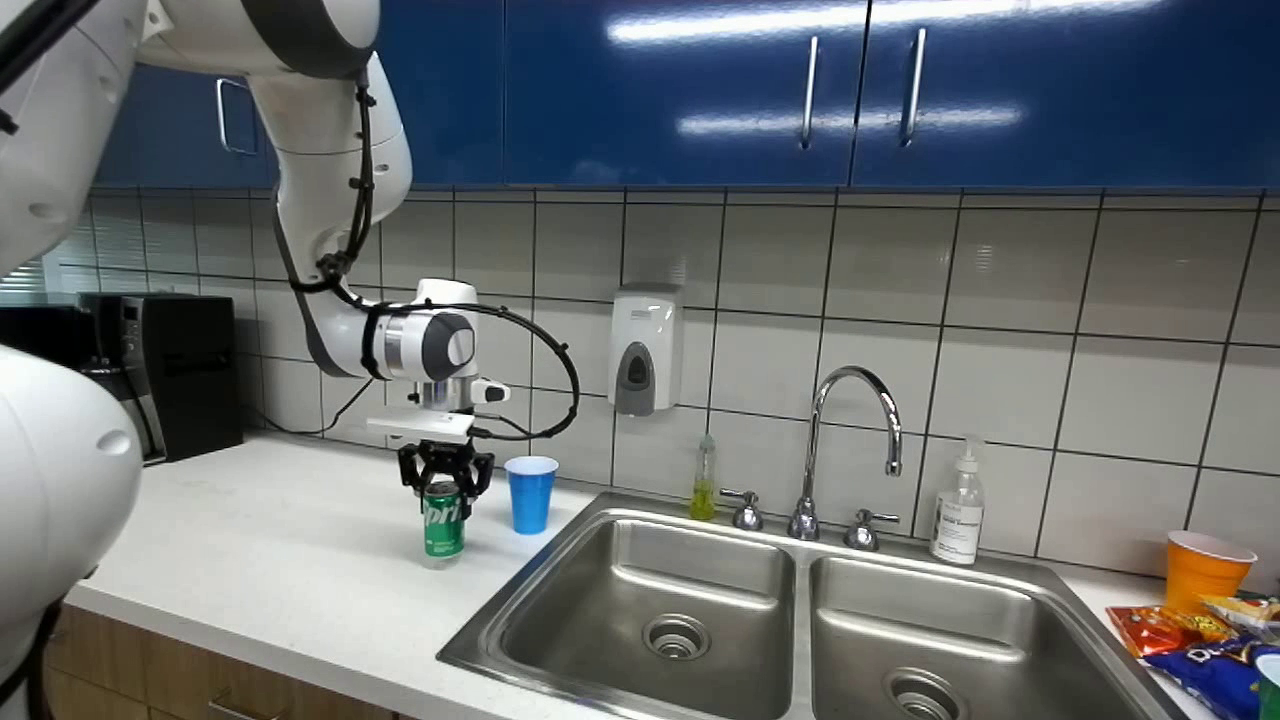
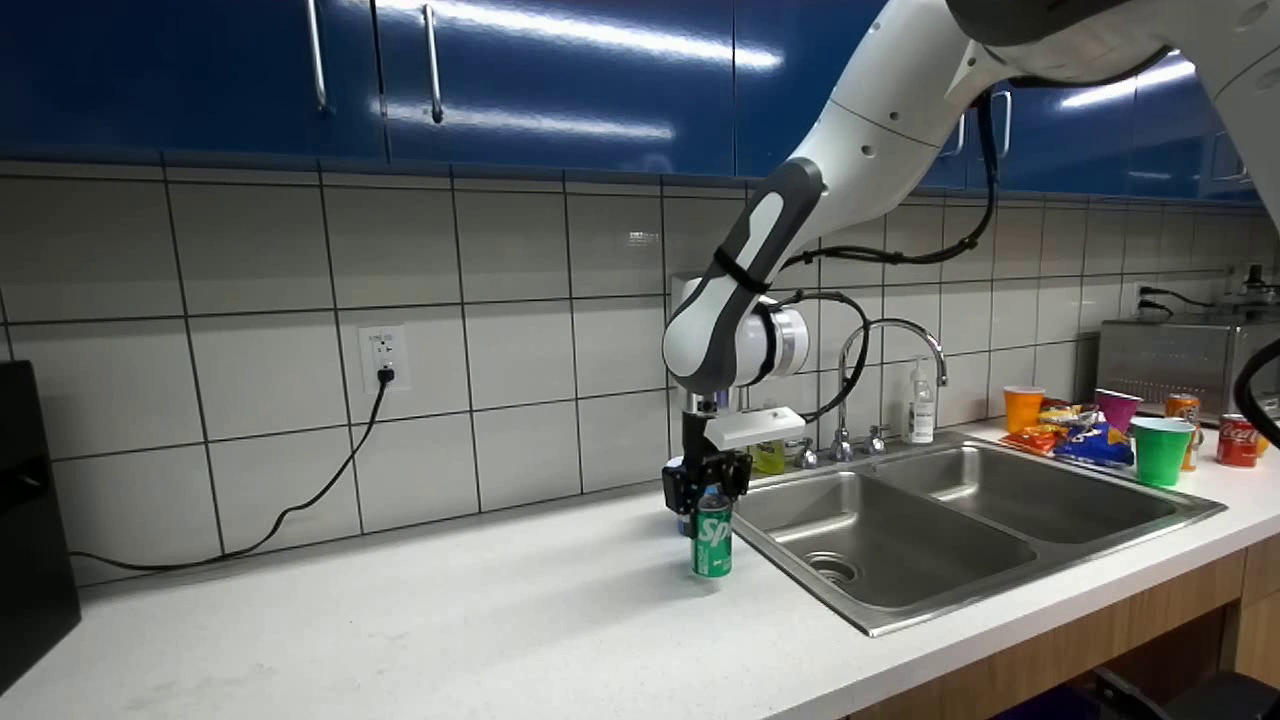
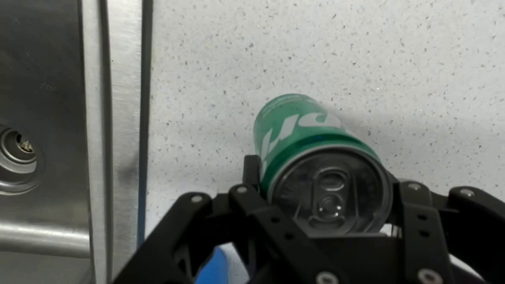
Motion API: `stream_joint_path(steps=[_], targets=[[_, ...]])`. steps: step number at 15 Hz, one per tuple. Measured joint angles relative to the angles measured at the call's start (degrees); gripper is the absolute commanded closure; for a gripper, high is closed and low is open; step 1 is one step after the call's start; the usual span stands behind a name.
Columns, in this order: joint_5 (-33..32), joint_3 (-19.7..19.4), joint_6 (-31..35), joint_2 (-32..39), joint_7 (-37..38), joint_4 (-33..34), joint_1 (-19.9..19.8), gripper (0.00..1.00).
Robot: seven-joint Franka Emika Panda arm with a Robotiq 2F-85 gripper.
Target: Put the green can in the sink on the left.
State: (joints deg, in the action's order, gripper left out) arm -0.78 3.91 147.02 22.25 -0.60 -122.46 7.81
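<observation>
The green can (image 1: 443,525) stands upright on the counter or just above it, left of the sink; I cannot tell if it touches. It also shows in an exterior view (image 2: 712,545). My gripper (image 1: 444,500) points down over it, with a finger touching each side near its top. In the wrist view the gripper (image 3: 321,175) is shut on the can (image 3: 292,118), whose lid faces the camera. The left basin of the steel sink (image 1: 590,620) is to the can's right in both exterior views. Its edge (image 3: 126,98) is at left in the wrist view.
A blue cup (image 1: 530,495) stands close behind the gripper. A tall faucet (image 1: 815,440), a yellow-green bottle (image 1: 704,480) and a pump bottle (image 1: 958,515) stand along the sink's back edge. Cups and snack bags (image 2: 1095,440) lie beyond the right basin.
</observation>
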Motion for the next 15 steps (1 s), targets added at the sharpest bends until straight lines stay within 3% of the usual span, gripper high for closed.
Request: stream_joint_path(steps=[15], targets=[[0.00, -0.10, -7.78, -8.11, 0.00, -1.03, -0.40, 0.61]])
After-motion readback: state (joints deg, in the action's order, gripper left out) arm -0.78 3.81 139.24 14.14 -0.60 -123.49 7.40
